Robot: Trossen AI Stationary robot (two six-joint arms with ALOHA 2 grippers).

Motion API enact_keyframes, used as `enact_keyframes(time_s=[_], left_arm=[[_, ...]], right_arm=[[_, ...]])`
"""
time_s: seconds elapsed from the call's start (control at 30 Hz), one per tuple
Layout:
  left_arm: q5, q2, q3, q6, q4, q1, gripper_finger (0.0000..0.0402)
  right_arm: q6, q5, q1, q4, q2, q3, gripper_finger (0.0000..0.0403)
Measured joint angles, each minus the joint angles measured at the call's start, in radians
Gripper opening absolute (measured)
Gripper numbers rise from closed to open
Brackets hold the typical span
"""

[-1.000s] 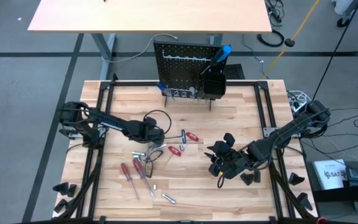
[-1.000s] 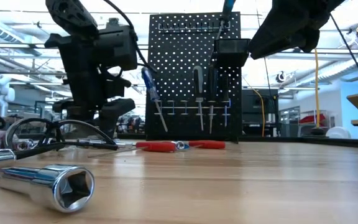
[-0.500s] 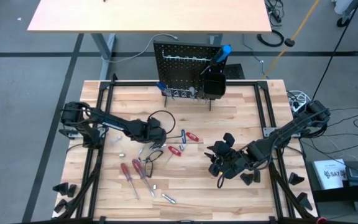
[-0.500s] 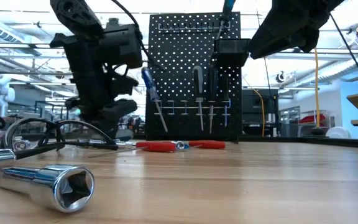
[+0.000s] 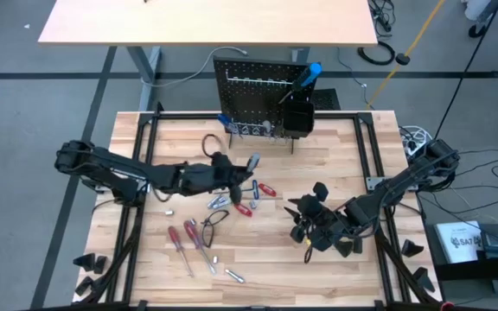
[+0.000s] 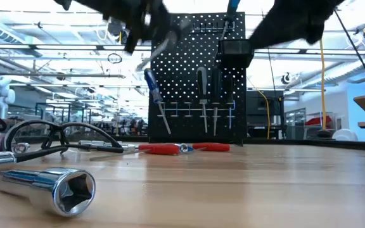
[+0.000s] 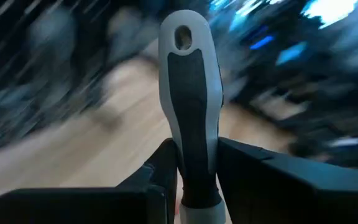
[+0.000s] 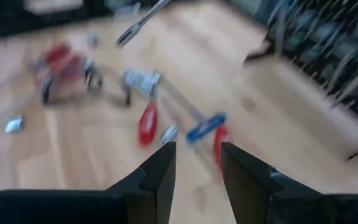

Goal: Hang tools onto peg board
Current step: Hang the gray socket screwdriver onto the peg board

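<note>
holding: my left gripper (image 5: 242,173) has its fingers (image 7: 166,165) clamped on a grey-and-black tool handle (image 7: 189,118) with a hole in its end
handle axis: it runs straight out between my fingers, end pointing away from the wrist; which tool it is i cannot tell
left gripper place: raised over the tabletop (image 5: 353,173), in front of the peg board (image 5: 253,91) and apart from it
peg board: upright at the far edge of the tabletop, a blue-handled screwdriver (image 6: 153,88) and darker tools hanging shaft-down on its face, a black bin (image 5: 296,117) on its right side
around me: two small red-handled screwdrivers (image 5: 258,197) just beside my left gripper, two red-handled screwdrivers (image 5: 184,242) lying nearer the front, a black cable loop (image 6: 56,136), a silver socket (image 6: 49,187) on its side close to the low camera
in the way: bare wood between my left gripper and the peg board
right gripper (image 5: 305,229): raised over the right half of the tabletop, fingers (image 8: 160,171) parted, holding no tool
writing: a white label off the right edge, too small to read
</note>
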Motion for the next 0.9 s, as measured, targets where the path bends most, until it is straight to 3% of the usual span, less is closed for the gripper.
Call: enact_keyframes(time_s=[0.07, 0.2, 0.4, 0.47, 0.53, 0.9], left_arm=[[0.108, -0.006, -0.038, 0.047, 0.246, -0.012, 0.0086], [0.303, 0.038, -0.116, 0.049, 0.704, -0.016, 0.0086], [0.481, 0.175, -0.126, 0.053, 1.099, -0.022, 0.0086], [0.523, 0.208, -0.123, 0.053, 1.152, -0.030, 0.0086], [0.536, 0.228, -0.115, 0.057, 1.165, -0.039, 0.0086], [0.540, 0.254, -0.060, 0.126, 1.121, -0.067, 0.0086]], right_arm=[[-0.021, 0.079, 0.011, 0.078, 0.000, 0.000, 0.0118], [-0.224, 0.044, 0.010, 0.344, 0.012, 0.000, 0.0111], [-0.562, -0.218, -0.002, 0.889, 0.102, 0.000, 0.0092], [-0.601, -0.260, -0.008, 0.983, 0.120, 0.000, 0.0088], [-0.610, -0.236, -0.012, 1.015, 0.125, 0.000, 0.0086], [-0.568, -0.342, -0.089, 1.054, 0.137, 0.000, 0.0081]])
